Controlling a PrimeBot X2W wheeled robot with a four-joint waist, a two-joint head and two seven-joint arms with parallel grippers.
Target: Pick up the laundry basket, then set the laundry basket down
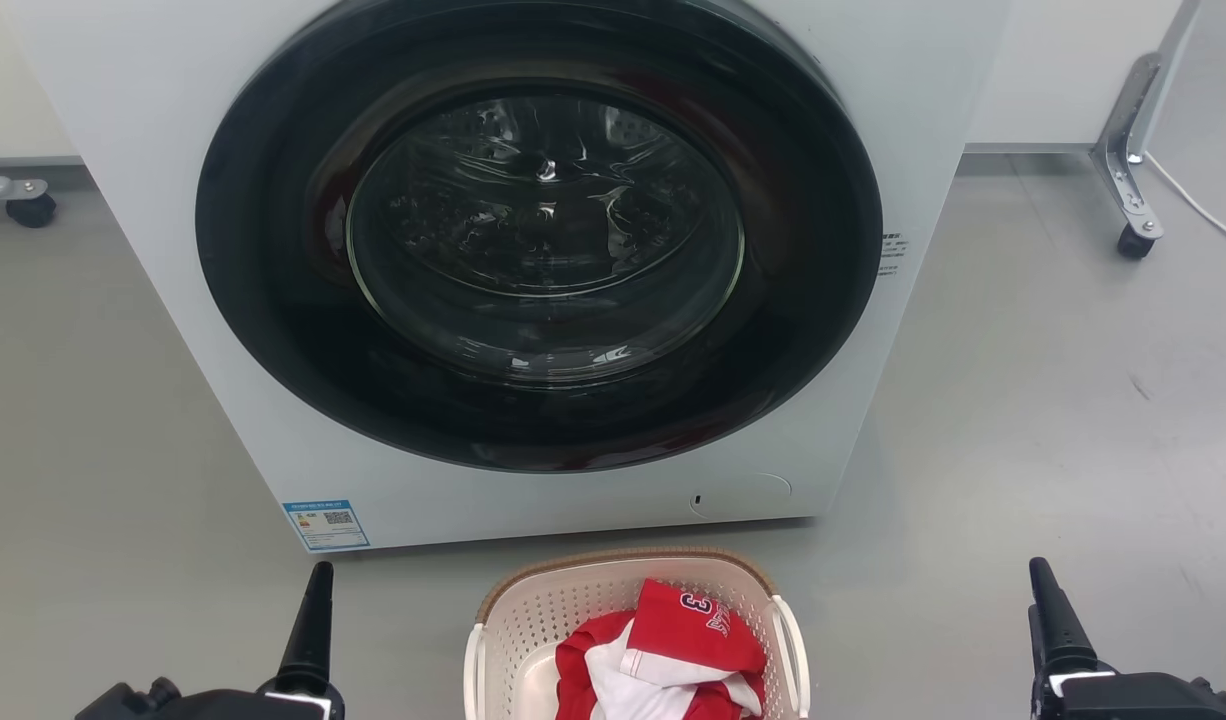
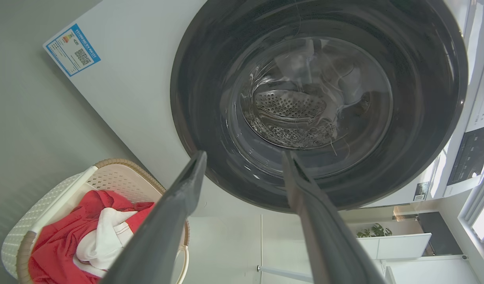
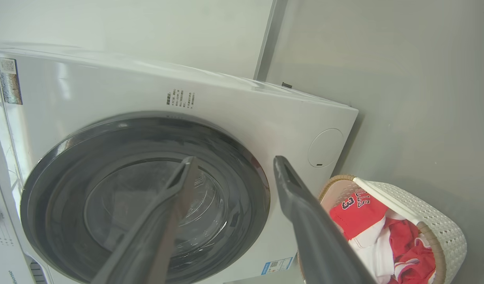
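Between the left tool [image 1: 316,585] and the right tool [image 1: 1040,580], at the near edge of the head view, the laundry basket [image 1: 573,600] stands on the floor [image 1: 1023,400], just in front of the washer [image 1: 543,250]. A red and white garment [image 1: 673,640] lies inside the basket.

Tool state: in each wrist view the two fingers stand well spread with nothing between them. Neither tool holds or touches anything. Both tools point far, toward the washer front, not toward the basket.

Governing relation: the basket lies to the right of the left tool and to the left of the right tool. Its left handle [image 1: 473,670] and right handle [image 1: 793,650] run near to far along the basket's sides, so each handle faces the tool of its own side. The lower edge of the head view cuts off the basket's near end, so its long axis cannot be fixed from that view.

Nearness: the left tool appears somewhat nearer its handle than the right tool is to its own; both stand apart from the basket.

Judgement: the pick-up is not yet begun. The coming move probably calls for each tool to travel inward and turn until its fingers straddle the handle bar. Unequal grips would likely tilt the basket
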